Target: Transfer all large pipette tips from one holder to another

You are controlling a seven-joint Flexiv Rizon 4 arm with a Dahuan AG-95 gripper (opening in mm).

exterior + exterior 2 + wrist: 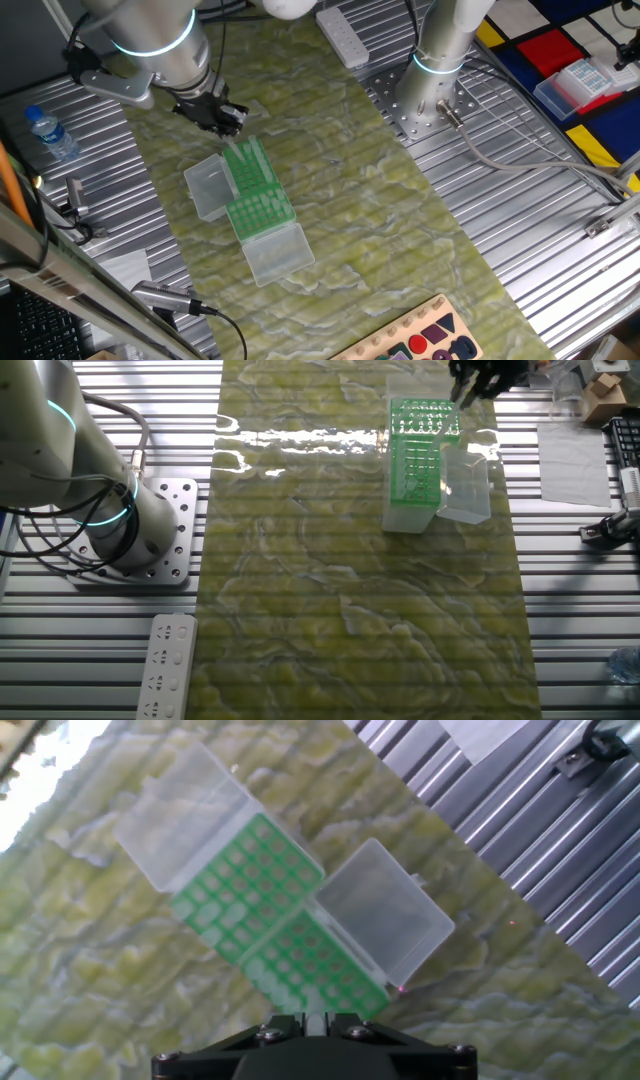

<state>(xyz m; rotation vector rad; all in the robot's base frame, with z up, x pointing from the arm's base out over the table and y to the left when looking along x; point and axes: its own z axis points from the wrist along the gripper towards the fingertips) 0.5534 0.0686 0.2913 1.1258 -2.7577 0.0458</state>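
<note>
Two green racks lie end to end on the mat. The near rack [310,965] [245,162] [424,416] shows rows of pale large pipette tips [296,972]. The far rack [250,875] [262,210] [412,475] has mostly dark green holes. My gripper [313,1020] [218,112] [480,376] hovers high above the racks. Its jaws stand close together, and a narrow whitish large pipette tip [313,1016] is pinched between them.
Clear hinged lids lie open: one [385,910] beside the near rack, one [180,815] beyond the far rack. Ribbed metal table [540,850] flanks the green mat. A water bottle [48,132], a power strip [342,38] and the arm base [440,90] stand around.
</note>
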